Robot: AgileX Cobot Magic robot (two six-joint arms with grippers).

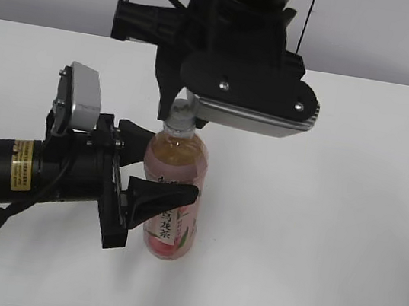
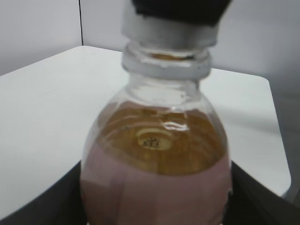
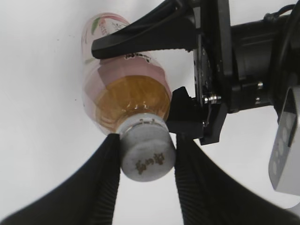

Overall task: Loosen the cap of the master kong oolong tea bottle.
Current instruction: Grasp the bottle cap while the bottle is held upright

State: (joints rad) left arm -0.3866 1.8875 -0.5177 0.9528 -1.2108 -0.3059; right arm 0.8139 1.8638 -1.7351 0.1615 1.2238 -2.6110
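Note:
The master kong oolong tea bottle (image 1: 173,194) stands upright on the white table, with amber tea and a pink label. My left gripper (image 1: 158,165) is shut on its body, one finger on each side; in the left wrist view the bottle (image 2: 157,159) fills the frame between the finger edges. The white cap (image 3: 146,153) sits on the bottle neck, with dark print on top. My right gripper (image 3: 146,149) comes down from above and is shut on the cap, its ribbed fingers pressing both sides. In the exterior view the cap (image 1: 180,116) is partly hidden under the right gripper (image 1: 182,111).
The white table (image 1: 330,241) stretches around the bottle. The left arm's body (image 1: 25,168) lies low over the table at the left, and the right arm's wrist (image 1: 247,75) hangs over the bottle. The table's far edge (image 2: 262,79) shows in the left wrist view.

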